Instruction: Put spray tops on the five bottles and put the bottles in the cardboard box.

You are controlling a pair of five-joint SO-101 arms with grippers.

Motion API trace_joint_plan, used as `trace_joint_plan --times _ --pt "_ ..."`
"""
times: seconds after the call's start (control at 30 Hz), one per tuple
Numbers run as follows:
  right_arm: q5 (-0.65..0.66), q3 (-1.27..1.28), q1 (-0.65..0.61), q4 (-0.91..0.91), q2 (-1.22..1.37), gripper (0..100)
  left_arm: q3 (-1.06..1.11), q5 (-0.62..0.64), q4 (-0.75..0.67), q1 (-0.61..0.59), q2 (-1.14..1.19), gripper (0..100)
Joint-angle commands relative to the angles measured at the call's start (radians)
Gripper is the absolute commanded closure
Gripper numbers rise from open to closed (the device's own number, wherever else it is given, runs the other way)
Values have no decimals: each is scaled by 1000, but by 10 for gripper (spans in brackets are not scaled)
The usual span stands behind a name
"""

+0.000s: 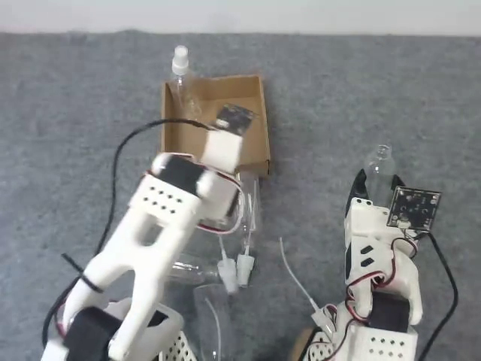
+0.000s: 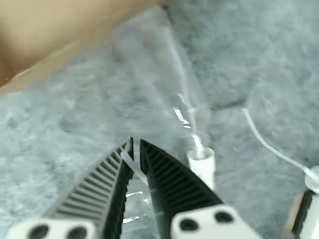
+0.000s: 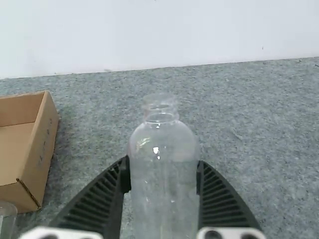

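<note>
R gripper (image 3: 162, 168) clamps uncapped bottle (image 3: 160, 134) upright, box (image 1: 188, 143) at its 10 o'clock; L gripper (image 2: 136, 144) pinches thin dip tube (image 2: 130, 160), which is flimsy & may bend, missing neck

Cardboard box (image 1: 263, 128): brown and open-topped; we find it at the far middle of the table.
Capped bottle (image 1: 180, 75): clear with a white spray top, at the box's far left corner, its top reaching past the rim.
Open bottle (image 3: 162, 144): clear, no top, upright between the fingers of the right gripper (image 3: 162, 167), well to the right of the box.
Lying bottle (image 1: 248, 210): clear, on its side just in front of the box, with a white spray top (image 1: 246, 265) at its near end.
Thin white tube (image 2: 130, 162): we see it pinched in the left gripper (image 2: 135, 147), just beside that spray top.
Loose tube (image 1: 294, 278): thin, white and curved, lying between the arms.
</note>
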Motion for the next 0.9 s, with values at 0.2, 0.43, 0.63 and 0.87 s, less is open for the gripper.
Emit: trace_joint_plan --times 0.2,0.43,0.63,0.87 --pt "-3 -2 5 -30 -21 919 -10 -12 -26 -256 -55 989" --pt "-3 -2 5 -30 -21 919 59 -9 -137 -431 -55 989" --pt "-3 -2 4 -30 -21 919 67 -8 -180 -600 -54 989" --pt "-3 -2 4 -30 -21 919 108 -14 -244 -804 -54 989"
